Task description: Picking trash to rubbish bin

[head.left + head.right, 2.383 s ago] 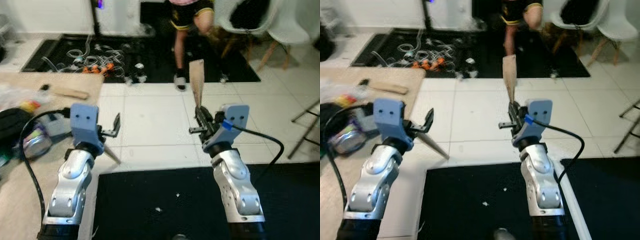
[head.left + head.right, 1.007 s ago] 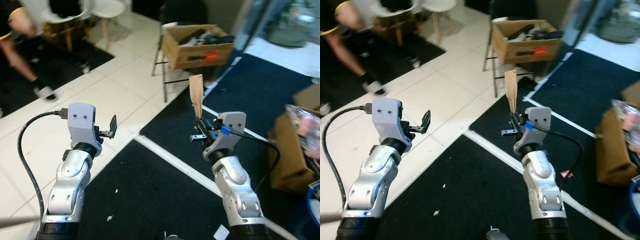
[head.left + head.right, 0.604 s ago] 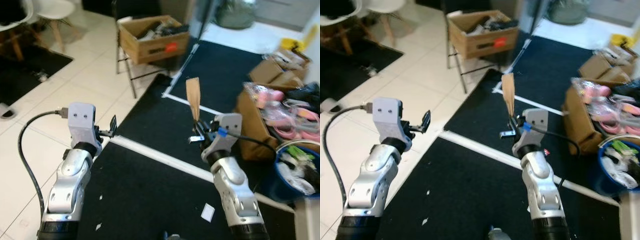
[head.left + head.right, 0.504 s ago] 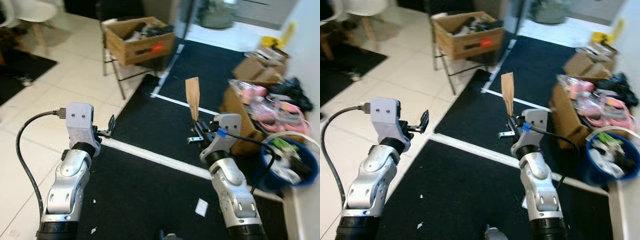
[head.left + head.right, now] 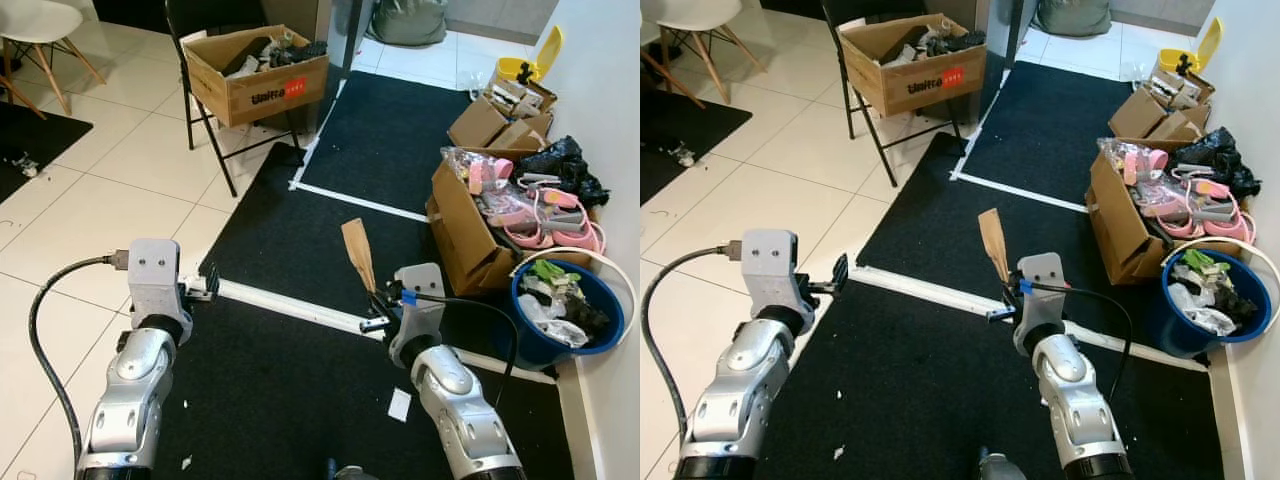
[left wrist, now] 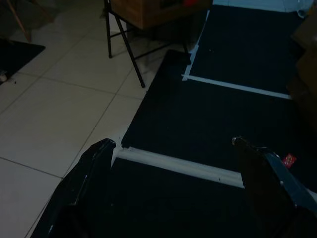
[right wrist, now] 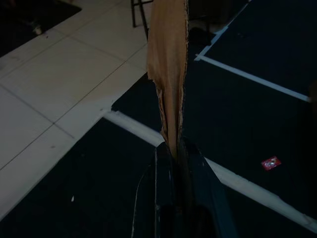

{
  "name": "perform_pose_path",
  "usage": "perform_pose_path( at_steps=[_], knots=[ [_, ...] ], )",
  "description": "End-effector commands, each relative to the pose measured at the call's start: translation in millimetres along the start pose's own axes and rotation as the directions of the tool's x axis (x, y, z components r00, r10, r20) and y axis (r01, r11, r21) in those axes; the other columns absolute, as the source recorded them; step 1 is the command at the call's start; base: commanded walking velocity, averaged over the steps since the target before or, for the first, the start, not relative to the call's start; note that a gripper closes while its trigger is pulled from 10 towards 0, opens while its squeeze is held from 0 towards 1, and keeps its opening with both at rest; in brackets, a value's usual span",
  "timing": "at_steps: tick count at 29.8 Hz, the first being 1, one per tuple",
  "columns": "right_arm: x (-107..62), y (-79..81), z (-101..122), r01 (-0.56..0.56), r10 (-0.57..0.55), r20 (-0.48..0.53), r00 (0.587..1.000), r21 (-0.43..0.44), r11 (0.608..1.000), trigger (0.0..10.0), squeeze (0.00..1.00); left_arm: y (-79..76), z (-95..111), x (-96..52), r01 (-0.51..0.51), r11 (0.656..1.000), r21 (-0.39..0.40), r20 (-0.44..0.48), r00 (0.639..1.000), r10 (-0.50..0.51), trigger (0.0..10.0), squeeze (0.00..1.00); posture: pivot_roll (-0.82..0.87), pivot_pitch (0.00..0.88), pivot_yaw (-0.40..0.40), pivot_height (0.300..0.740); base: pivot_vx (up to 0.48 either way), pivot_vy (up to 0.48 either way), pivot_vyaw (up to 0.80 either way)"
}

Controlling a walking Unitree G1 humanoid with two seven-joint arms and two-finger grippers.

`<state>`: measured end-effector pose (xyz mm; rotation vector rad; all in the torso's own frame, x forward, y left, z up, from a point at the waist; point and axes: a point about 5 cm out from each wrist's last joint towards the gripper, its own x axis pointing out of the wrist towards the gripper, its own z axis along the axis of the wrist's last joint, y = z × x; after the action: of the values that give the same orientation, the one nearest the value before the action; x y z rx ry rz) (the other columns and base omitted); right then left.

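Cardboard scrap (image 5: 992, 243) upright in right tool (image 5: 1012, 291)

Trash: a brown cardboard strip (image 5: 357, 254), torn at the edges, standing near upright with its top leaning slightly to the robot's left. Lower end pinched in the closed right gripper (image 5: 379, 303), above the black mat.

Bin (image 5: 532, 345): blue, round, open-topped, on the floor by the wall to the right. Holds white and green litter, possibly wrappers. Strip and bin are well apart.
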<state>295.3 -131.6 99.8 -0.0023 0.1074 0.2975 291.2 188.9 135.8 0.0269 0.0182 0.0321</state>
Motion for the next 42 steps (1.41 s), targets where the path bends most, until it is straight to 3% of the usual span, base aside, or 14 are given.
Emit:
perform_pose_path(
  at_steps=[1, 8, 21, 35, 42],
  knots=[
    [-3.4, -2.7, -10, 0.009, -0.009, -0.028, 1.0, -0.012, 1.0, 10.0, 0.0, -5.8, -8, -1.2, 0.023, 1.0, 0.013, -0.02, 1.0, -0.023, 10.0, 0.0, 0.04, 0.14, -0.013, 0.74, 0.319, 0.0, 0.0],
    [-6.1, -10.1, -24, 0.063, -0.062, -0.046, 0.997, 0.007, 0.998, 10.0, 0.0, -4.2, -26, -4.9, 0.031, 1.0, 0.001, -0.062, 0.998, -0.03, 10.0, 0.0, 0.04, 0.147, -0.014, 0.74, 0.326, 0.0, 0.0],
    [-2.2, -14.8, -28, 0.104, -0.102, -0.036, 0.994, 0.051, 0.993, 10.0, 0.0, -5.2, -23, -1.2, 0.059, 0.998, 0.013, -0.046, 0.997, -0.058, 10.0, 0.0, 0.05, 0.148, -0.011, 0.74, 0.329, 0.0, 0.0],
    [-1.2, -35.3, -42, 0.232, -0.227, -0.059, 0.972, 0.085, 0.969, 10.0, 0.0, -10.0, -27, 3.3, 0.079, 0.997, 0.003, -0.047, 0.996, -0.079, 10.0, 0.0, 0.05, 0.144, -0.002, 0.74, 0.308, 0.0, -0.71],
    [1.0, -33.4, -43, 0.201, -0.196, -0.064, 0.979, 0.082, 0.976, 10.0, 0.0, -0.6, -30, 0.0, 0.051, 0.999, 0.006, -0.06, 0.997, -0.051, 10.0, 0.0, 0.05, 0.151, -0.01, 0.74, 0.292, 0.0, 0.0]
  ],
)
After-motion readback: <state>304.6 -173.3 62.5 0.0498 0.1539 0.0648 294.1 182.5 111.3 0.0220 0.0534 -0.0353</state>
